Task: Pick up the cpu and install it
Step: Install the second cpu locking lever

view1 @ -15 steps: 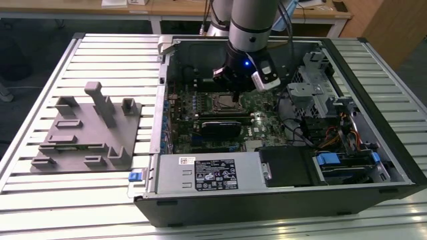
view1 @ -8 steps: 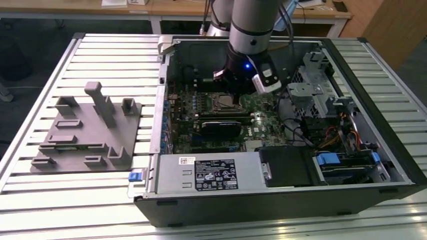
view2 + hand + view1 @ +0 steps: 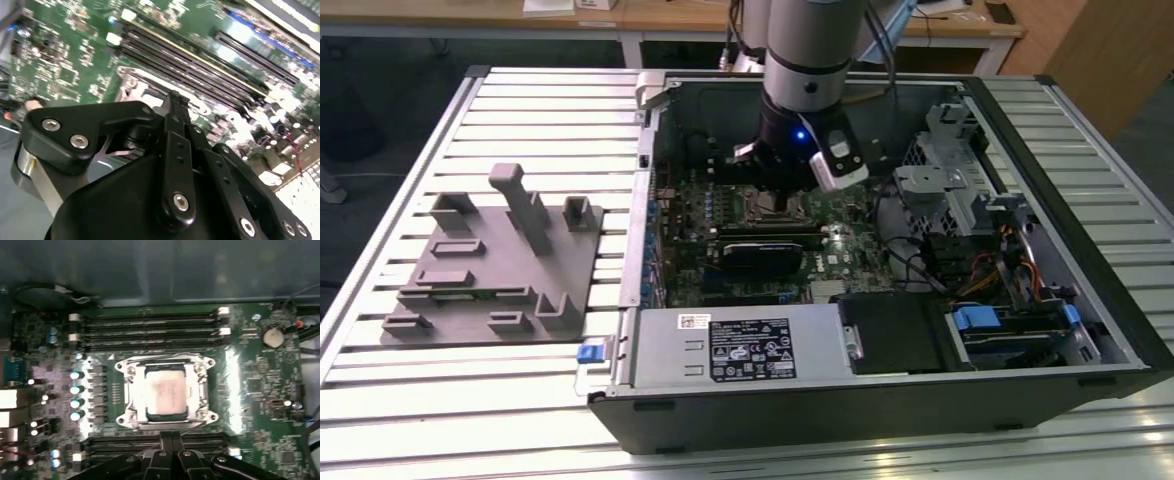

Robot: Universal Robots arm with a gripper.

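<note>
1. The grey robot arm (image 3: 807,50) is reaching down into the open black computer case (image 3: 881,400), which is lying on the bench (image 3: 480,400) of silver metal slats.
2. The black claw (image 3: 171,440) is hanging low over the green circuit board (image 3: 260,375), just beside the shiny metal-framed square socket (image 3: 127,412).
3. In both wrist views the two fingers (image 3: 176,107) are pressing flat together with nothing between them, so the claw is closed and empty.
4. The cpu (image 3: 166,391), a small flat square chip with a pale silvery top, is already sitting inside the socket frame. It is looking flat and straight in there.
5. The claw is not touching the chip. Its tips are sitting near the socket's edge, by the long black memory slots (image 3: 150,330).
6. I think the picking up and dropping in are done, and the work is at the very end of the installing step.
7. I think any move from here is calling for great care, because the chip is thin and the socket under it is easy to hurt.
8. On the bench, at the exterior view's left, the grey plastic holder blocks (image 3: 494,260) are standing well apart from the case.
</note>
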